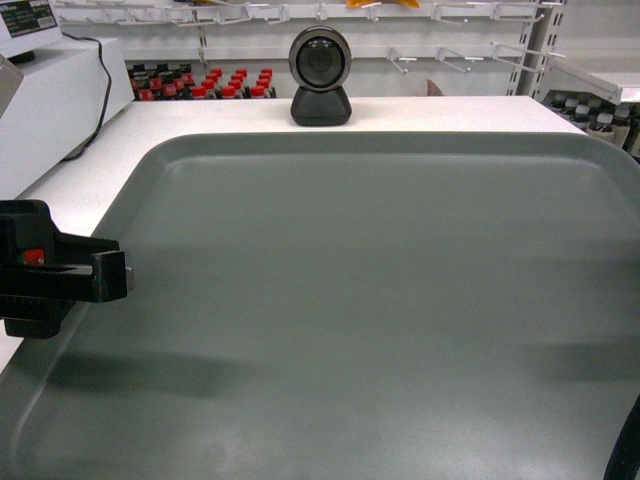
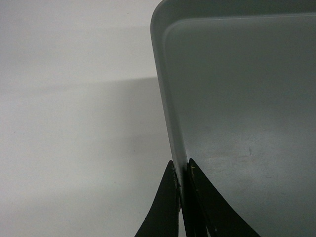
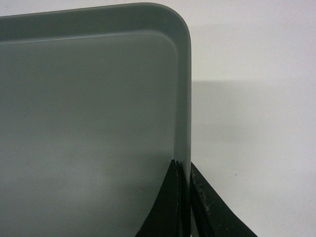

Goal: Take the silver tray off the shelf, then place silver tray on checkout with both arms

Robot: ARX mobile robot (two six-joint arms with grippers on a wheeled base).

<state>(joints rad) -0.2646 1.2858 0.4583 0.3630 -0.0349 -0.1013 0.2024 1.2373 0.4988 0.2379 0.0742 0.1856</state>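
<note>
Each arm reaches in from its own side, the left gripper (image 2: 182, 170) and right gripper (image 3: 183, 168) both clamped on the tray's (image 1: 380, 300) side rims. The tray sits over the white table (image 1: 200, 115).

At 12 o'clock I see a round black webcam (image 1: 320, 75) on its stubby stand, lens facing me. Behind it, between 11 and 12 o'clock, stand rows of red-capped bottles (image 1: 205, 85). At 10 o'clock sits a white register unit (image 1: 50, 105) with a black cable (image 1: 100, 90) trailing down its side. At 2 o'clock I see dark-capped bottles (image 1: 590, 115), and bare wire hooks (image 1: 450, 58) hang along the back wall.
</note>
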